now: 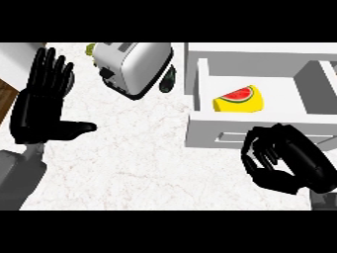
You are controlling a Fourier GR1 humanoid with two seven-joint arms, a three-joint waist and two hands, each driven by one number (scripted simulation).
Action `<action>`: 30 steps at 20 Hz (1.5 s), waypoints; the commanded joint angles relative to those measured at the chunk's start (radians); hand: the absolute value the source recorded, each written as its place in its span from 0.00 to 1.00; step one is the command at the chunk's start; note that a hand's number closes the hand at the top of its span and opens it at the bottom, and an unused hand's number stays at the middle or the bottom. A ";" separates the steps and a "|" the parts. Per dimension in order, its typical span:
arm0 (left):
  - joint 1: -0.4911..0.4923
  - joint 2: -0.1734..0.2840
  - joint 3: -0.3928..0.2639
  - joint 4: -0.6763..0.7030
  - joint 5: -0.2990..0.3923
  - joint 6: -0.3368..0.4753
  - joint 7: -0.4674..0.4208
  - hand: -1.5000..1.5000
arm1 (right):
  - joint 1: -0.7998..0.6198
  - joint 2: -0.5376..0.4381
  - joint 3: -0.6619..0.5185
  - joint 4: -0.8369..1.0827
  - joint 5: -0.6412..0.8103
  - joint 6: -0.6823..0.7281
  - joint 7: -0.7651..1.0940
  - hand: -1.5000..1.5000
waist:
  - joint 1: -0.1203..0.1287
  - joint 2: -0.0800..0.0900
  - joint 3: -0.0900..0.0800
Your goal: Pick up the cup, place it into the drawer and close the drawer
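The cup (238,100), yellow with a watermelon slice pictured on it, lies on its side inside the open white drawer (322,88), near the drawer's left front corner. My right hand (287,160) hovers at the drawer's front panel, just below and to the right of the cup. Its fingers are curled and hold nothing, and it does not touch the cup. My left hand (43,106) rests open at the left edge of the counter, fingers pointing up.
A silver toaster (136,64) stands tilted at the back of the counter, left of the drawer. A dark object (169,79) sits beside it and something green (91,49) behind it. The marble counter (127,158) spreads between my hands.
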 commanded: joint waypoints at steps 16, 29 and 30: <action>0.231 0.027 0.212 0.011 -0.011 -0.288 -0.027 0.00 | -0.426 0.147 -0.020 0.910 0.309 -0.243 -0.230 0.00 | -0.014 0.005 0.000; 0.276 0.016 0.258 0.002 -0.026 -0.391 -0.033 0.00 | -0.776 0.105 -0.199 1.475 0.271 -0.293 -0.428 0.00 | 0.021 0.020 0.002; 0.262 0.011 0.250 -0.016 -0.027 -0.357 -0.008 0.00 | -0.780 0.087 -0.194 1.499 0.285 -0.302 -0.449 0.00 | 0.030 0.023 0.002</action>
